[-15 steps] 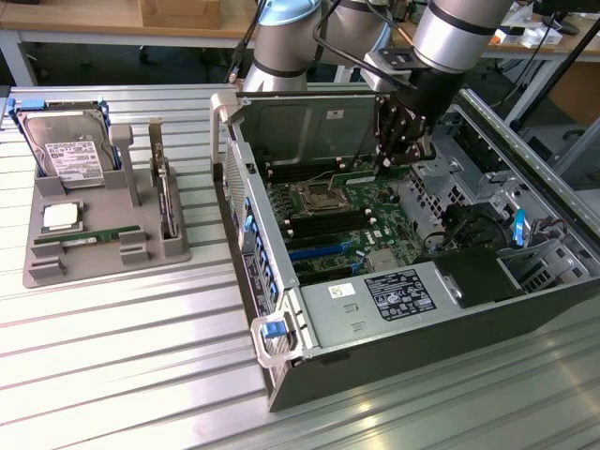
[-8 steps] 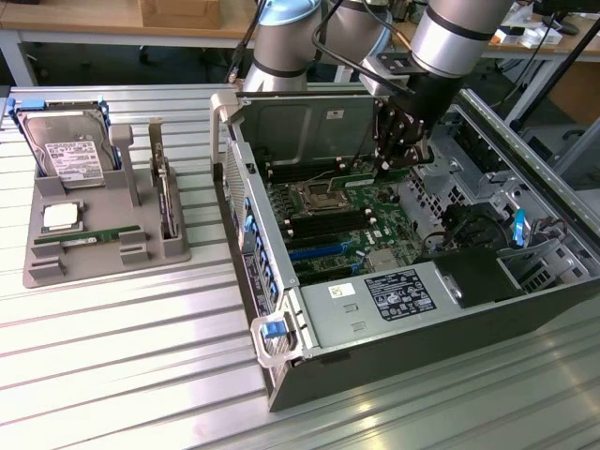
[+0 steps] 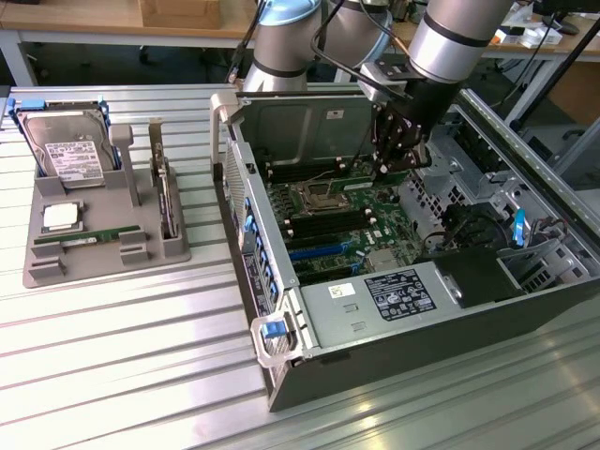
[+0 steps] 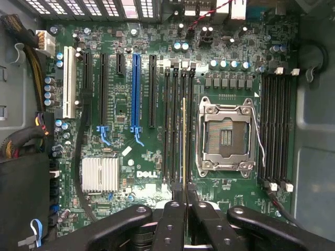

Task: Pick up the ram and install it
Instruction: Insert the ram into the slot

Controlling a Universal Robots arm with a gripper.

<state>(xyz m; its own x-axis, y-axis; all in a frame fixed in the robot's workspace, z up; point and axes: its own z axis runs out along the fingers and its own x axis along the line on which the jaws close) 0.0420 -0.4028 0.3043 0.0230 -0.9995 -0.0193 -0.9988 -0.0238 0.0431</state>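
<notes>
My gripper point(image 3: 390, 167) hangs inside the open computer case point(image 3: 525, 281), above the motherboard point(image 3: 328, 211). Its fingers point(image 4: 172, 219) are shut on the ram point(image 4: 183, 141), which the wrist view shows edge-on as a thin yellowish-green strip. In the exterior view the ram point(image 3: 401, 175) is a short green stick under the fingers. The stick runs along the black memory slots point(image 4: 175, 125) beside the empty processor socket point(image 4: 226, 137), in line with one of them. I cannot tell whether it touches the slot.
More black memory slots point(image 4: 275, 125) lie on the socket's other side. A grey tray point(image 3: 141, 234) at the exterior view's left holds a hard drive point(image 3: 66, 150), a silver processor point(image 3: 59, 217) and another green stick point(image 3: 80, 241). The power supply point(image 3: 394, 295) and cables point(image 3: 469, 225) crowd the case.
</notes>
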